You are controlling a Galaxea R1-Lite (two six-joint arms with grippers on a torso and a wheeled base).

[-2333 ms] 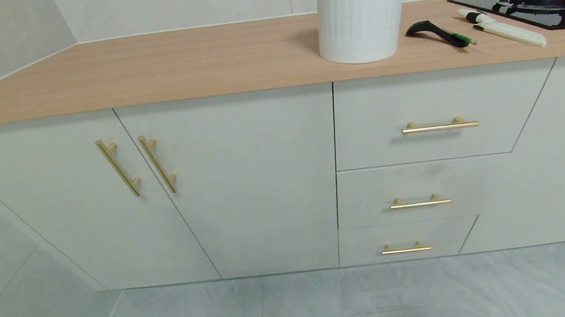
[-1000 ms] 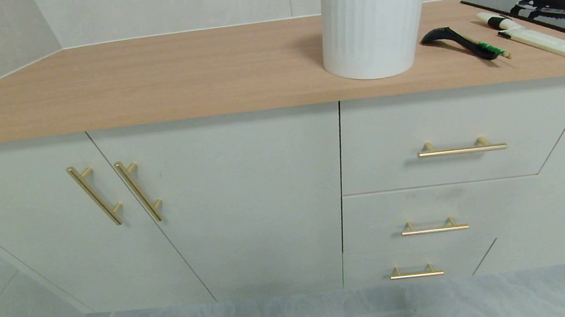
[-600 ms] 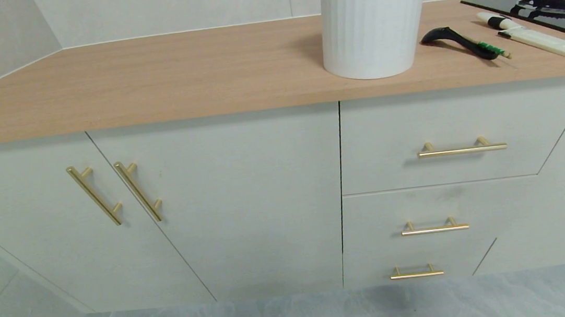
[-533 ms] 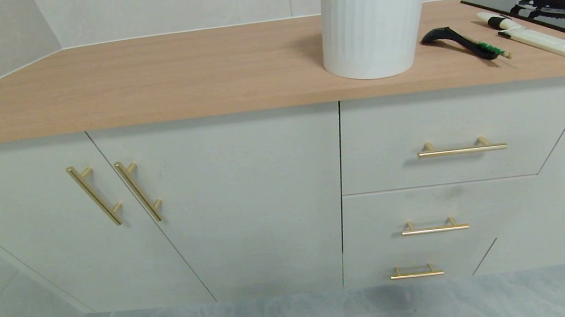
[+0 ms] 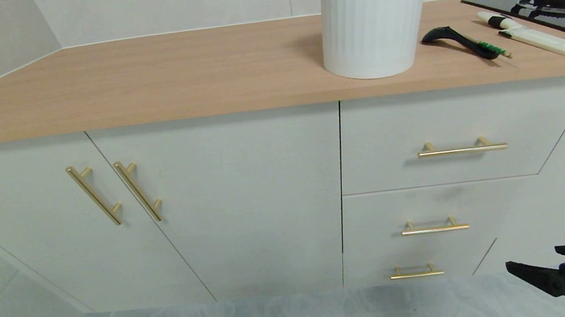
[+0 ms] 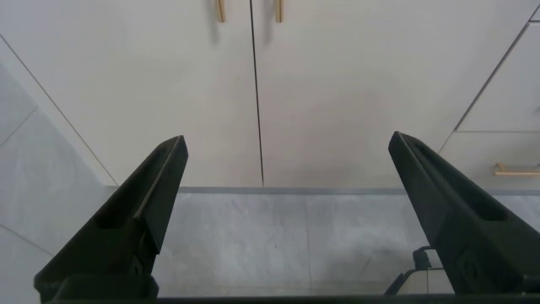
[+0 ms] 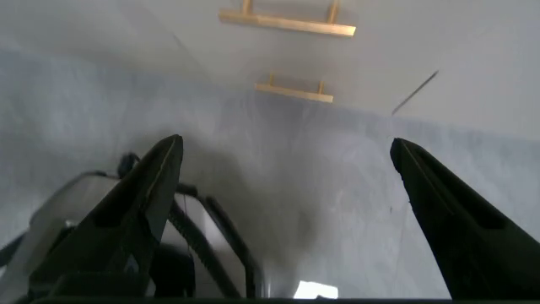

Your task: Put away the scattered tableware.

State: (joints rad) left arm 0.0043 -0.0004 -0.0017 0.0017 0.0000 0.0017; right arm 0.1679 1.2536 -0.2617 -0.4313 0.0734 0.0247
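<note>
left pincer (image 6: 287, 142): released, fingers wide apart, nothing between them; it hangs low, facing the cabinet doors (image 5: 213, 197) just above the floor
door handles (image 5: 95, 195): two gold bars side by side at the seam where the doors meet, both doors shut
counter (image 5: 147, 73): wood top, bare on its left half; all loose items are at its right end
ribbed white container (image 5: 373, 17): tall, upright, near the front edge; its top is cut off, so I cannot tell what is inside
black tool with green tip (image 5: 459, 42): lies flat just right of the container, apart from it; likely a peeler or brush, cannot tell which
white knife (image 5: 532, 36): lies flat beside the black tool, close to the gas hob (image 5: 555, 4), not touching either
drawers: a stack of three under the container, all shut; top drawer handle (image 5: 462, 149) is nearest the tableware
right pincer (image 5: 533, 257): released and empty, low at the far right, level with the bottom drawer and well below the counter
step: looks like the approach; nothing grasped, both pieces of tableware not yet put away
next move: probably raise the right arm to counter height and close on the black tool by its handle, or first pull the top drawer; cannot tell whether the container or a drawer is the store
risk: both items lie flat, so the fingers need to come down low and square
</note>
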